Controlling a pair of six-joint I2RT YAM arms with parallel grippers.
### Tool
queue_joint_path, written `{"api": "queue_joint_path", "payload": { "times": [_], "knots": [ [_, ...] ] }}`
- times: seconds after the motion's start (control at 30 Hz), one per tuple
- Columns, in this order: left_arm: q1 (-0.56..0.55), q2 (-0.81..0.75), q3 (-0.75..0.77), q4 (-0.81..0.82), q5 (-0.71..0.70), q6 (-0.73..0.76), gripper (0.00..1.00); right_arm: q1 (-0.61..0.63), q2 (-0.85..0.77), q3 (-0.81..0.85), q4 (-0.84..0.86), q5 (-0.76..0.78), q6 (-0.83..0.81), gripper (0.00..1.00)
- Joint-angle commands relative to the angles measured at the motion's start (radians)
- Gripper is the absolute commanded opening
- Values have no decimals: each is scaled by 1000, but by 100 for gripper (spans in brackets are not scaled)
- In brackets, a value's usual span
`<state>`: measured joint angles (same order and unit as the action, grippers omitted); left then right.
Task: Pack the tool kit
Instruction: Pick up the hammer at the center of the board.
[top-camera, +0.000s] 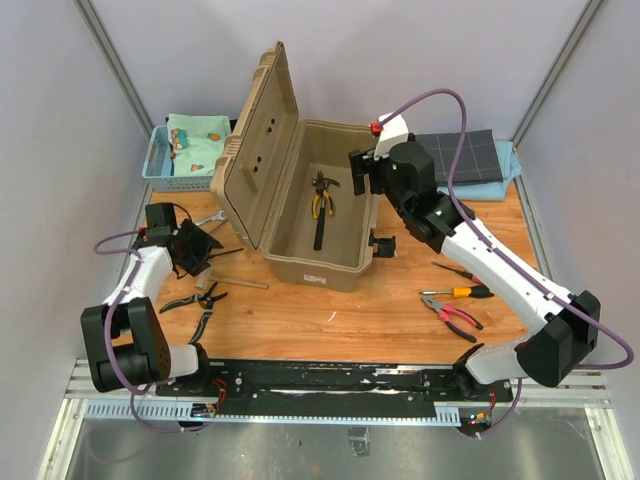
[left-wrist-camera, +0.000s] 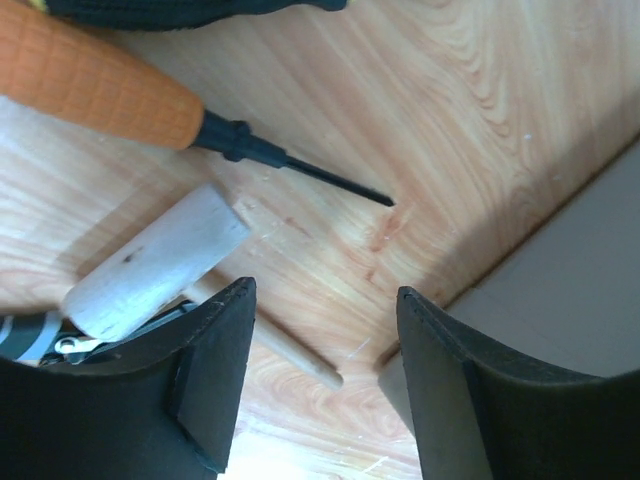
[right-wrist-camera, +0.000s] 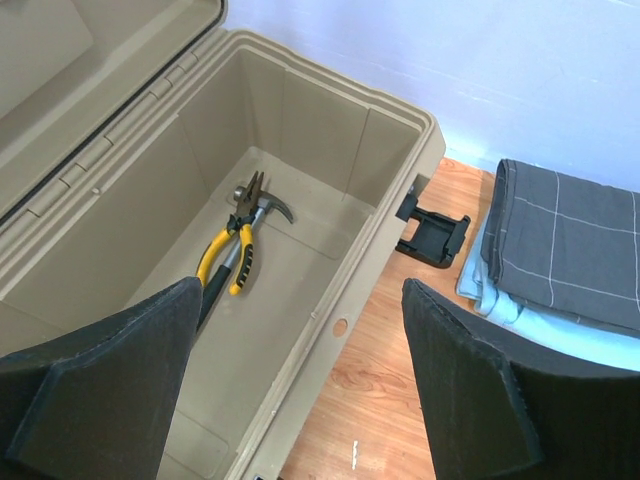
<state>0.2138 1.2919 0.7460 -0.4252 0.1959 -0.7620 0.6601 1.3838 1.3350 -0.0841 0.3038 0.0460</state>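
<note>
The tan toolbox (top-camera: 345, 265) stands open mid-table, its lid (top-camera: 255, 150) tipped up to the left. Yellow-handled pliers (right-wrist-camera: 232, 255) and a hammer (right-wrist-camera: 268, 207) lie on its floor. My right gripper (right-wrist-camera: 300, 290) hovers open over the box's right rim, holding nothing. My left gripper (left-wrist-camera: 325, 292) is low over the table left of the box, jaws apart. The end of a mallet's wooden handle (left-wrist-camera: 300, 355) lies between them, untouched. Its white head (left-wrist-camera: 160, 260) sits by the left finger. An orange-handled screwdriver (left-wrist-camera: 100, 90) lies just beyond.
Black pliers (top-camera: 190, 298) and a wrench (top-camera: 208, 218) lie near the left gripper. Right of the box are red pliers (top-camera: 455, 317) and two screwdrivers (top-camera: 462, 292). A blue basket (top-camera: 160, 165) stands back left, and a folded grey cloth (top-camera: 470, 155) back right.
</note>
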Motion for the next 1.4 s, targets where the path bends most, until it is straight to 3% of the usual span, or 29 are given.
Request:
{"api": "queue_joint_path", "payload": {
  "times": [0.0, 0.27, 1.13, 1.27, 1.37],
  "knots": [
    [-3, 32, 26, -92, -59, 0, 60, 10, -3, -17, -3, 42, -25, 82],
    [-21, 54, 52, -178, -18, 13, 58, 10, 9, -19, -3, 53, -25, 82],
    [-71, 310, 123, -217, 3, 3, 60, 10, 52, -6, 6, 81, -42, 83],
    [-79, 331, 116, -217, 5, 2, 51, 10, 48, -15, 18, 95, -54, 83],
    [-80, 345, 119, -208, -2, 14, 35, 9, 44, -21, 24, 101, -60, 83]
  ]
}}
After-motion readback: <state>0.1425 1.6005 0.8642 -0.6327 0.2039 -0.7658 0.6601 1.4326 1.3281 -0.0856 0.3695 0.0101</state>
